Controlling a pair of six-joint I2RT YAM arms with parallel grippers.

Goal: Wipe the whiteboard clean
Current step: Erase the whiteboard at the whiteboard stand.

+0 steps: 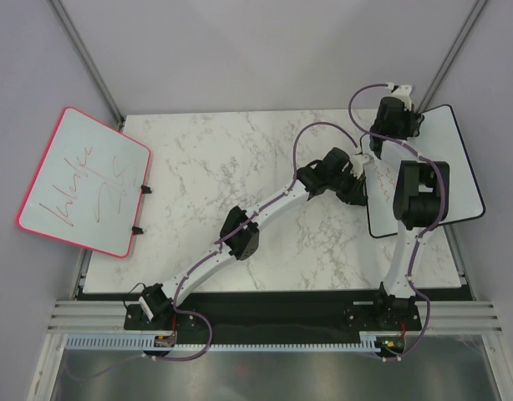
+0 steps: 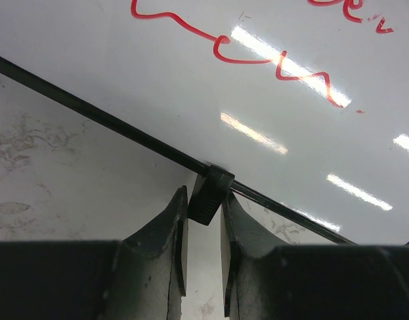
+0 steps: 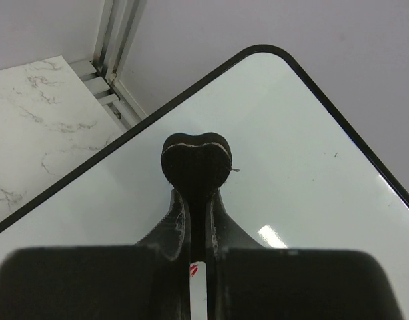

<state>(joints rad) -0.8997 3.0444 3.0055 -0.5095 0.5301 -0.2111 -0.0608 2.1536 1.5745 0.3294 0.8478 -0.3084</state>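
Observation:
The whiteboard (image 1: 459, 159) with the thin black frame lies at the table's right side. Red handwriting (image 2: 279, 61) runs across its face (image 2: 158, 80) in the left wrist view. My left gripper (image 2: 204, 202) is at the board's left edge, shut on a small black tab (image 2: 210, 193) that sticks out from the frame. My right gripper (image 3: 198, 195) is over the board's far part (image 3: 298, 167), shut on a black heart-shaped eraser (image 3: 196, 162) that rests against the white face. The face around the eraser is clean. A small red mark (image 3: 193, 270) shows between the right fingers.
A pink-framed whiteboard (image 1: 85, 180) with red scribbles hangs off the marble table's (image 1: 223, 167) left edge. Metal frame posts (image 1: 88, 58) rise at the back corners. Both arms (image 1: 240, 234) reach over the table's right half.

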